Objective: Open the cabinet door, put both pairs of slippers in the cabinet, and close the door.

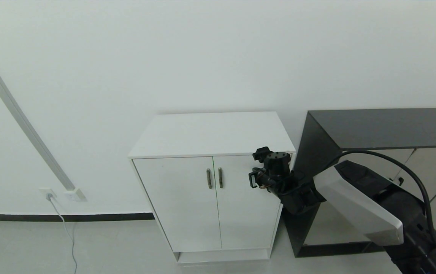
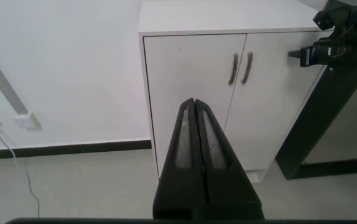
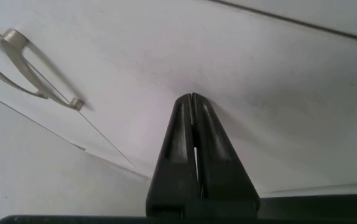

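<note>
White two-door box cabinet (image 1: 179, 198), both doors closed, paired metal bar handles (image 1: 214, 178) at the centre seam.
It is set against a white wall (image 1: 218, 57). The black right gripper (image 3: 193, 99), fingers pressed together and empty, is held just before its right door; the black left gripper (image 2: 194, 102), likewise closed on nothing, is seen well back from its front.

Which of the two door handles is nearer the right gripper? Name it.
The handle on the right door. The right gripper faces that same door; the other handle is farther off, on the left door.
</note>
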